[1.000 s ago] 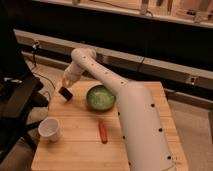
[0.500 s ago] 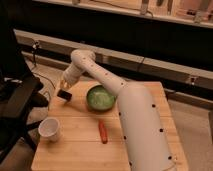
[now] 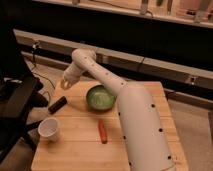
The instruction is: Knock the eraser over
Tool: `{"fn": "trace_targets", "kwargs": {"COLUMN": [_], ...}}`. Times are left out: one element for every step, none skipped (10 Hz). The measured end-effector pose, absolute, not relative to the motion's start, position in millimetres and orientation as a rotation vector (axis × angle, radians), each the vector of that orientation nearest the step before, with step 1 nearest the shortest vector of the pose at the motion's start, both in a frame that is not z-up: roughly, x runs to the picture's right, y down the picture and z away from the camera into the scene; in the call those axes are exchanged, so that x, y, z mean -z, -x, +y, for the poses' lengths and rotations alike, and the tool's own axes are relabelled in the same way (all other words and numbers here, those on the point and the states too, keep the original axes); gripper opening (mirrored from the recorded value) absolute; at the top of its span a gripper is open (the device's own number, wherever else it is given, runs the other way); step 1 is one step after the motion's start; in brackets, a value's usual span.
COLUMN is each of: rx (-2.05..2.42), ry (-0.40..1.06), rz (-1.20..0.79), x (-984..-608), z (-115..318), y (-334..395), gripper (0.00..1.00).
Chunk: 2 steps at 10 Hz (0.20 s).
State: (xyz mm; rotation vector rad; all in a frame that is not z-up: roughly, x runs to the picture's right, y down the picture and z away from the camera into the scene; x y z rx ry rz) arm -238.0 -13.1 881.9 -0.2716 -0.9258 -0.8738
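The eraser (image 3: 57, 104) is a small black oblong block. It lies flat on its long side near the left edge of the wooden table (image 3: 75, 150), angled toward the back right. My gripper (image 3: 65, 84) hangs just above and behind it, over the table's back left corner, and is apart from the eraser. My white arm (image 3: 137, 125) reaches in from the lower right and bends down to the gripper.
A green bowl (image 3: 100, 97) sits right of the eraser at mid-table. An orange-red stick (image 3: 102, 131) lies in front of the bowl. A white cup (image 3: 49, 129) stands at the front left. Dark equipment (image 3: 15, 100) stands beside the table's left edge.
The eraser was upright beneath the gripper; now it lies flat, a little nearer the front left. The gripper has stayed nearly in place.
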Motion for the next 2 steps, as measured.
{"fn": "trace_targets", "kwargs": {"rx": [0.873, 0.872], "ry": [0.272, 0.273], "rz": [-0.929, -0.931], "x": [-881.3, -881.0], "z": [-12.7, -12.3], "y": [238.2, 237.8], "gripper": [0.00, 0.00]}}
